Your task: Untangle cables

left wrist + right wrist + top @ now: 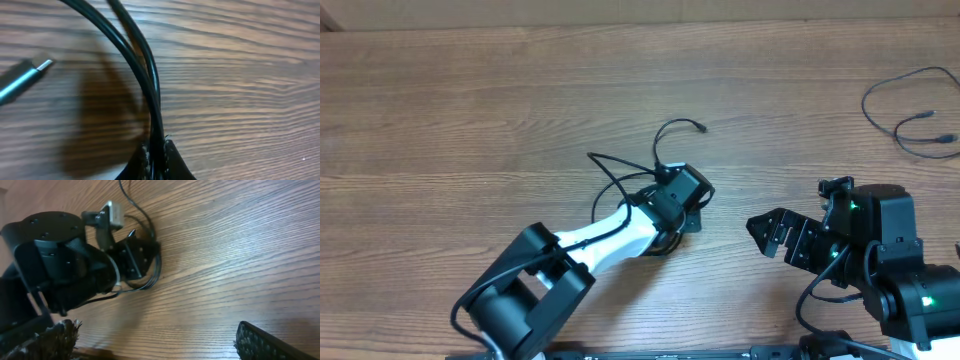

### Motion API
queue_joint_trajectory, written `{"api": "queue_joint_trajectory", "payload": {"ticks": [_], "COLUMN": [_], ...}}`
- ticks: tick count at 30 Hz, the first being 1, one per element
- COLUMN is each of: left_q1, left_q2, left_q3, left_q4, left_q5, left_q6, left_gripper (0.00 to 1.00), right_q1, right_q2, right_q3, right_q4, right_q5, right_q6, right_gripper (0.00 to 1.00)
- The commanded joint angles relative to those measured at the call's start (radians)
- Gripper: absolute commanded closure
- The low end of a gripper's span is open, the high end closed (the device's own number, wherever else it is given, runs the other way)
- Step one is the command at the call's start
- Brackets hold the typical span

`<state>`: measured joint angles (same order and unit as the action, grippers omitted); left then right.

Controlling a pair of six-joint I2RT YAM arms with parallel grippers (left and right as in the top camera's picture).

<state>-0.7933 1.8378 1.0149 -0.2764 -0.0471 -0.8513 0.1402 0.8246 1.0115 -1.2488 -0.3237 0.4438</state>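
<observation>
Black and thin, one cord loops mid-bench with two strands clamped tight in the left tool, the other cord lies well apart near the far right edge, and the right tool gapes empty, so separating looks done, straightening left.

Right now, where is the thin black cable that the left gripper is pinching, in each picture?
Overhead: the cable loops in mid-picture, just above the left gripper.
Left wrist: the cable runs down the middle into the left gripper at the bottom edge.
Right wrist: the cable is upper left, curling round the left gripper.
Shared landmark: the left gripper, which shows in all three views.
</observation>
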Motion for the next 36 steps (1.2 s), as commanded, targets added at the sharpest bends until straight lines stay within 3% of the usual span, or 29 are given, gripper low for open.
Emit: {"api": "queue_joint_trajectory", "payload": {"ticks": [1,8,11,14,21,27,30,33,35,36], "left_q1": [0.053,0.18,0.219,0.238,0.237,0.243,0.244,0.244,0.244,0.244], "left_q2": [-0.125,-0.356,-0.424,-0.468,-0.473,-0.473,-0.473,-0.473,-0.473,-0.473], "left_q3": [0.04,0.047,0.047,0.047,0.047,0.047,0.047,0.047,0.047,0.047], "left_q4": [-0.029,-0.07,-0.071,-0.071,-0.117,-0.1,-0.102,-0.116,-0.12,-0.12], "left_q5": [0.018,0.135,0.15,0.149,0.157,0.241,0.251,0.251,0.251,0.251], "left_q6": [-0.106,-0.427,-0.533,-0.55,-0.542,-0.703,-0.724,-0.723,-0.723,-0.723], "left_gripper": [0.96,0.96,0.96,0.96,0.96,0.96,0.96,0.96,0.96,0.96], "right_q1": [0.006,0.006,0.006,0.006,0.007,0.066,0.134,0.199,0.236,0.262], "right_q2": [-0.005,-0.004,-0.004,-0.003,0.019,0.094,0.156,0.235,0.291,0.34], "right_q3": [0.01,-0.005,-0.043,-0.095,-0.203,-0.223,-0.223,-0.223,-0.223,-0.223], "right_q4": [0.008,0.018,0.057,0.129,0.359,0.431,0.489,0.557,0.566,0.548], "right_q5": [0.027,0.007,-0.088,-0.24,-0.401,-0.412,-0.41,-0.363,-0.213,-0.072], "right_q6": [0.002,-0.006,-0.106,-0.194,-0.198,-0.263,-0.262,-0.168,-0.008,0.139], "right_gripper": [0.0,0.0,0.0,0.0,0.0,0.0,0.0,0.0,0.0,0.0]}}
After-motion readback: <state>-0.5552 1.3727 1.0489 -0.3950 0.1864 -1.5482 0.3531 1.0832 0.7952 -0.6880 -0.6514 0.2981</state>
